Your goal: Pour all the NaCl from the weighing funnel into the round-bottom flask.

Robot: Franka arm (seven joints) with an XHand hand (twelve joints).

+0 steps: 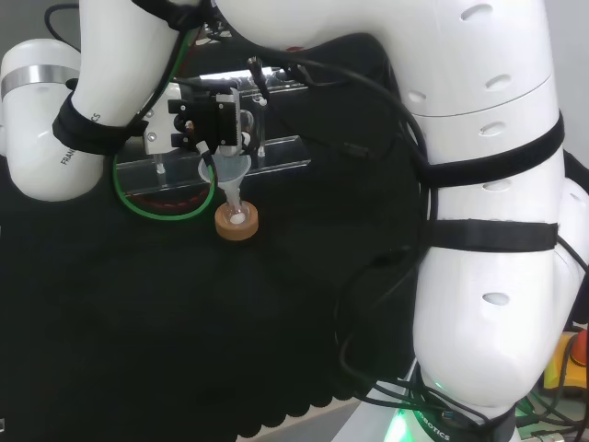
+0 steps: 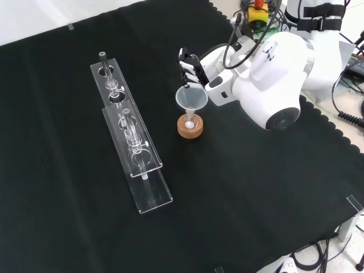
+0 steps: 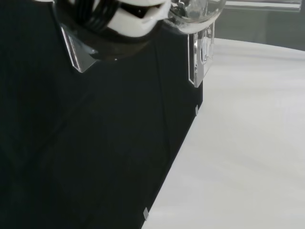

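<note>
- The clear rack (image 2: 133, 139) lies nearer the cloth's (image 2: 256, 193) left edge in the front view.
- The funnel (image 2: 190, 98) stands over the cork ring (image 2: 190, 126), mid-cloth.
- The hand (image 2: 190, 67) curls at the funnel's rim; whether it grips, I cannot tell. A tilt could spill salt.

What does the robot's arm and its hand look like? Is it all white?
Mostly. The arm is made of fat, rounded white links with black straps holding black cables, plus a silver band and a round grey cap. The hand is black and white, with ribbed fingers. A green cable loops near it.

no legible text, labels, numbers, signs, except the brand lettering on the robot's arm
</note>
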